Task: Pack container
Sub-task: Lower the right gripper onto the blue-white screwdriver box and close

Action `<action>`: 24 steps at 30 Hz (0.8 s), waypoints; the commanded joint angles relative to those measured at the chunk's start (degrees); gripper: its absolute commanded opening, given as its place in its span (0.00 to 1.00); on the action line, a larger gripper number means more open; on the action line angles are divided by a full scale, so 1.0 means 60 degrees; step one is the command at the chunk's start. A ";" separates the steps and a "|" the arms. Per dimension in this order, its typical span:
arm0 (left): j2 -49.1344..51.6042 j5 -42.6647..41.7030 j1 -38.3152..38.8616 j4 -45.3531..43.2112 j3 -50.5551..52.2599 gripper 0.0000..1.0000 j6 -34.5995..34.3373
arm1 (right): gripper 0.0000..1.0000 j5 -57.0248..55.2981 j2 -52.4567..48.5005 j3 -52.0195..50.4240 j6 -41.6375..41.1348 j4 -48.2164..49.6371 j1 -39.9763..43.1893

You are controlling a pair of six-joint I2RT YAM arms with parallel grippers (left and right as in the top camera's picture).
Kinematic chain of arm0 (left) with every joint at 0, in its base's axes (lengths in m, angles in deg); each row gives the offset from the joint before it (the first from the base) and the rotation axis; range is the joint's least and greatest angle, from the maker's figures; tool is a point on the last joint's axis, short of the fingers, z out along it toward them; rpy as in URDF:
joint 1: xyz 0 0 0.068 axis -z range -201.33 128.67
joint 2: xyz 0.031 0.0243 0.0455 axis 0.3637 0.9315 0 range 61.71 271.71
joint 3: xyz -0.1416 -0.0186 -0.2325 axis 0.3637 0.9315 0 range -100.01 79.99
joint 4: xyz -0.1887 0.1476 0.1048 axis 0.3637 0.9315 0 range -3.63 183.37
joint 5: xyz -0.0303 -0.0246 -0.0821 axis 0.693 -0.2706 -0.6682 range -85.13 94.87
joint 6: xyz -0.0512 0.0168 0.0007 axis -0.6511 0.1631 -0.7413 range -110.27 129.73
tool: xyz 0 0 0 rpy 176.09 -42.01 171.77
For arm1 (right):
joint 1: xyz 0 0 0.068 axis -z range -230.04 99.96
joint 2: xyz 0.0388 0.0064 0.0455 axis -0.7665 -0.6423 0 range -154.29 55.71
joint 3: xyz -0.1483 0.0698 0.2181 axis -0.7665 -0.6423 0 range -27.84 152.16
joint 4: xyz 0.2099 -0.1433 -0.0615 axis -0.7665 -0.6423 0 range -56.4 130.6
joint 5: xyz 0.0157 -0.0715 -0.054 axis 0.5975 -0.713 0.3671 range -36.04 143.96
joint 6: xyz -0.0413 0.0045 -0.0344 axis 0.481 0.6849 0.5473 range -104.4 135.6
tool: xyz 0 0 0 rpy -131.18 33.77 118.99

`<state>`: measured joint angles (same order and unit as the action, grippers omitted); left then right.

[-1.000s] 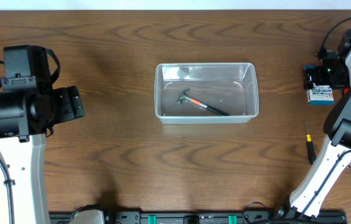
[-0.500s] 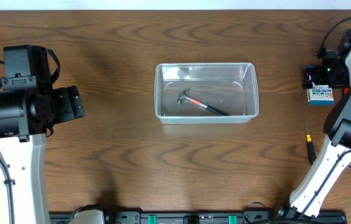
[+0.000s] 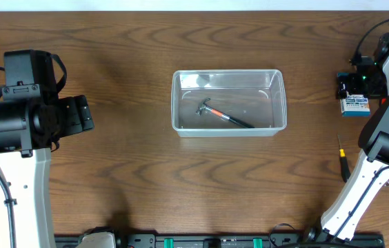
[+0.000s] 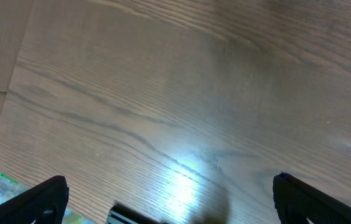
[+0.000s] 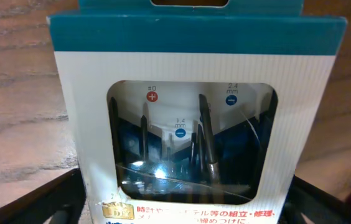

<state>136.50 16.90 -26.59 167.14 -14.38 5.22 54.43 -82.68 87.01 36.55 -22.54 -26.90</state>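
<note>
Overhead first: anything moved across the last second?

Nothing to speak of. Same spots for both arms, for the container (image 3: pixel 228 71) mid-table, and for the hammer (image 3: pixel 223 115) lying slantwise inside it. Same again for the small blue-and-white box (image 3: pixel 355 105) at the far right, and for the screwdriver (image 3: pixel 343 160) lying loose nearer the right edge.

Then no change at all?

None readable from above. Any change would be down at the right gripper (image 5: pixel 185 208). Seen from its wrist: fingers apart, one dark tip at each lower corner, with the box of tiny screwdrivers filling the space between. Too cropped to say whether touching the cardboard yet. Not clamped, as far as can be told.

And the left gripper (image 4: pixel 169 202)?

Spread wide over bare table (image 4: pixel 163 93), well left of the container, holding nothing.

Meaning for the packing?

Looks like the start of a grasp on the box, not a lift. Only the hammer packed so far. Box and screwdriver not yet in. Calls for a square squeeze on the box's sides, then a carry leftward to the container, well apart from here. Worth watching for the light carton tipping or sliding if pinched off-centre.
</note>
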 commanded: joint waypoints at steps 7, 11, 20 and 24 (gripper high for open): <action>0.0015 0.0076 -0.0051 0.0022 -0.0051 0.98 -0.0087 | 0.88 0.0066 -0.0084 -0.0058 -0.0273 0.0022 -0.0011; 0.0011 0.0076 -0.0051 0.0022 -0.0051 0.98 -0.0087 | 0.75 0.0066 -0.0084 -0.0058 -0.0277 0.0025 -0.0015; 0.0011 0.0076 -0.0051 0.0022 -0.0051 0.98 -0.0087 | 0.73 0.0007 -0.0080 -0.0040 -0.0280 0.0015 -0.0015; 0.0011 0.0076 -0.0051 0.0022 -0.0051 0.98 -0.0087 | 0.73 -0.0044 -0.0080 0.0098 -0.0277 -0.0098 -0.0015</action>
<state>136.50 16.90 -26.59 167.14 -14.38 5.22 54.40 -82.68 87.05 35.35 -22.54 -26.90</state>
